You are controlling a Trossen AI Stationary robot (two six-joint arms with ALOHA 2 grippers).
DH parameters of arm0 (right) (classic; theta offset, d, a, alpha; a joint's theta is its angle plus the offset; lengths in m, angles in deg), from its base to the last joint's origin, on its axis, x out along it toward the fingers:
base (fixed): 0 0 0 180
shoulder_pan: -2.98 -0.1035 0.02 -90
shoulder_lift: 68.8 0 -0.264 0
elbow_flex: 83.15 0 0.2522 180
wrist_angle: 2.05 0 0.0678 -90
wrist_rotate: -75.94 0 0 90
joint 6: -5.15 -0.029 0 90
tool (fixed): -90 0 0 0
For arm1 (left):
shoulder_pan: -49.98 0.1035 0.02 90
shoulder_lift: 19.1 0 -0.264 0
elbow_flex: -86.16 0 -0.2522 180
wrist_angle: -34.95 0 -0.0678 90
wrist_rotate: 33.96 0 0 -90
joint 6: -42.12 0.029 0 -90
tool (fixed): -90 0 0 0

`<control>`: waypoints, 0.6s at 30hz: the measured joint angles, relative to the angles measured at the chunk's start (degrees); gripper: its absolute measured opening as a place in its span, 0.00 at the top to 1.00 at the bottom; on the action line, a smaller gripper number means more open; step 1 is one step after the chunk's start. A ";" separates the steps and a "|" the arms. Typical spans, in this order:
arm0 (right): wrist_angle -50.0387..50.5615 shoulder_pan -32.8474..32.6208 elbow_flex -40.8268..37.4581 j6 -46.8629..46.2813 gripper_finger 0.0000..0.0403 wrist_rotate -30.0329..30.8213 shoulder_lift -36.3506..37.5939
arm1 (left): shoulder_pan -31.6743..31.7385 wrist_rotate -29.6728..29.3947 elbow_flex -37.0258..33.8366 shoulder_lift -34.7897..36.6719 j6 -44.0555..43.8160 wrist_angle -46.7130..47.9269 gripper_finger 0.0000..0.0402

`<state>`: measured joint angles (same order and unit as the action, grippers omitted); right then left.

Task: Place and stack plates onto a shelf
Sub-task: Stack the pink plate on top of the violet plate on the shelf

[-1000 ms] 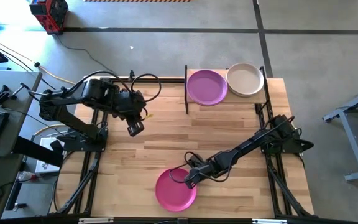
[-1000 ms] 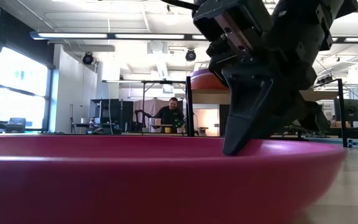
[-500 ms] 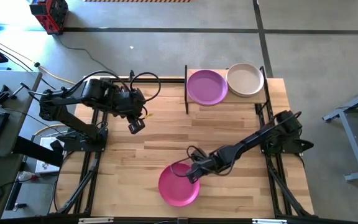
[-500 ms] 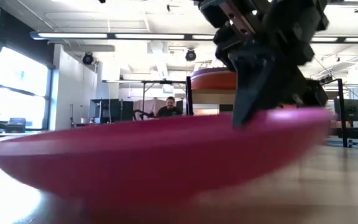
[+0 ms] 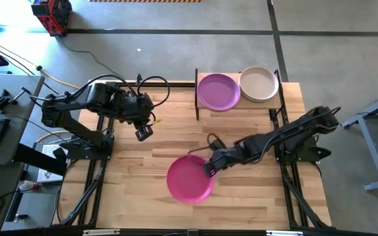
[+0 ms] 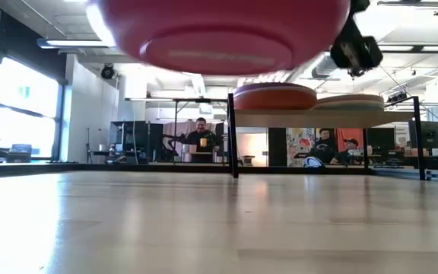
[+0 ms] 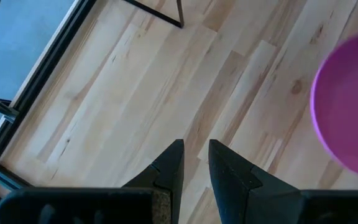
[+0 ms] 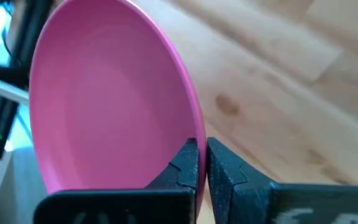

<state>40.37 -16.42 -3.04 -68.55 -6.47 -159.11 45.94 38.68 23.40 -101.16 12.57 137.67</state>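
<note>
The right arm reaches in low from the right of the high view, its right pincer [image 5: 209, 166] clenched on the rim of the round matte magenta plate [image 5: 189, 179], held clear above the pale plank counter [image 5: 143, 164] at lower centre. At upper right, the small light-wood shelf [image 5: 241, 108] carries a purple plate [image 5: 218, 91] and a cream plate [image 5: 259, 83]. The left pincer [image 5: 143, 133] hangs at upper left, nearly closed, grasping nothing.

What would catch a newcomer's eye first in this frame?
The magenta plate, pinched at its rim by the right gripper and lifted clear of the table's front middle. Next, the shelf at the back, holding a purple plate and a cream plate side by side.
</note>
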 joint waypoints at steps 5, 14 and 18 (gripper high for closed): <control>6.06 3.75 0.00 1.70 1.00 3.05 8.07 | 0.93 -0.04 0.00 0.00 1.87 -0.10 0.84; 14.11 18.35 0.00 10.29 1.00 5.87 21.74 | 5.71 -0.04 0.00 -0.02 6.43 -0.19 0.84; 15.88 27.75 0.00 12.59 1.00 3.25 25.86 | 9.00 0.15 0.00 -0.02 7.97 -0.51 0.84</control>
<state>56.24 11.33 -3.04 -55.96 -3.22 -133.25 54.94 38.83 23.40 -101.18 20.54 137.15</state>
